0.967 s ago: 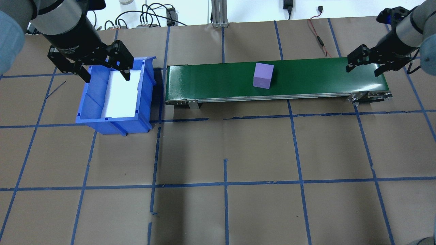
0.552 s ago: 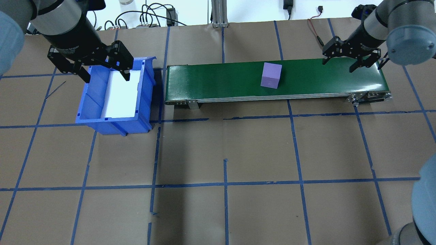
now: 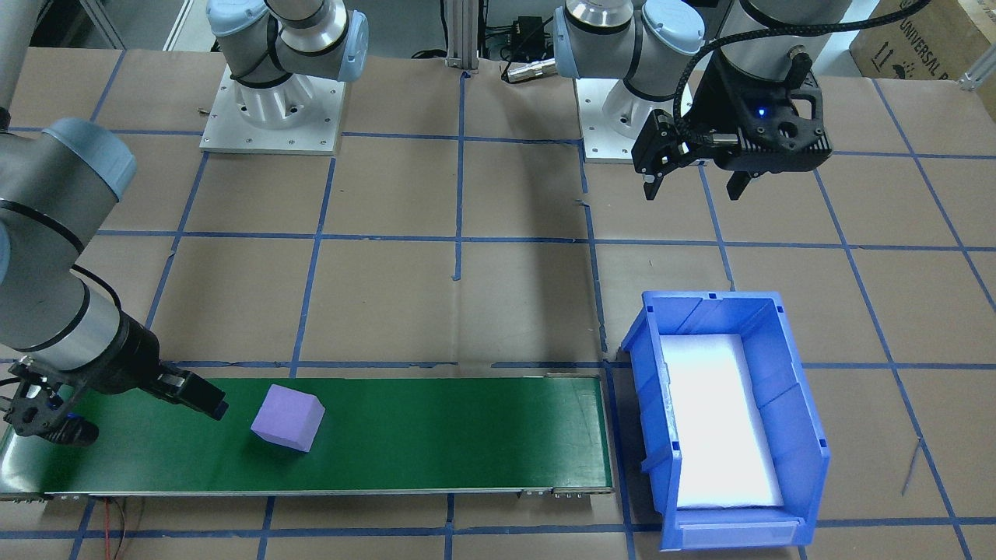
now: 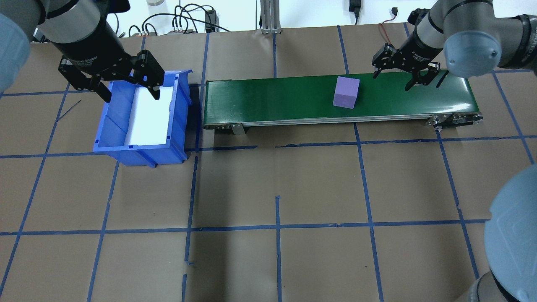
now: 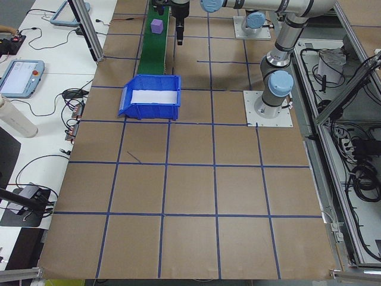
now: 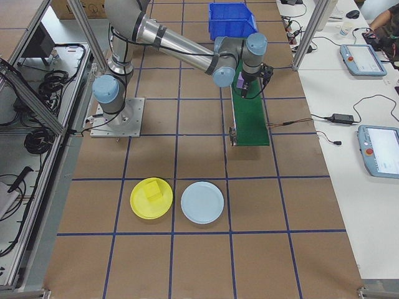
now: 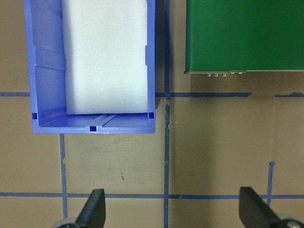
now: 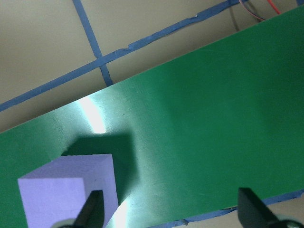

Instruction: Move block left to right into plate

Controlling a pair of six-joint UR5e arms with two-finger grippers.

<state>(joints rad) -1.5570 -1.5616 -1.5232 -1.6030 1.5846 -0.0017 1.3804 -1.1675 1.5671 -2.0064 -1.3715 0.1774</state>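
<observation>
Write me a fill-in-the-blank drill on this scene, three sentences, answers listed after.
1. The purple block sits on the green ______.
2. The left gripper hovers with its fingers open over the blue ______.
3. In the exterior right view, the yellow plate holds a block of ______ colour.

Missing words: conveyor belt; bin; yellow

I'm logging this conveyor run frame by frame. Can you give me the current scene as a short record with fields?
block: purple block on the green conveyor belt, toward the robot's right end
right tool: right tool open, above the belt just beyond the block, not touching it
left tool: left tool open, empty, above the blue bin
plate: yellow plate on the table beside a pale blue plate, already holding a yellow block
task state: block not yet grasped
</observation>
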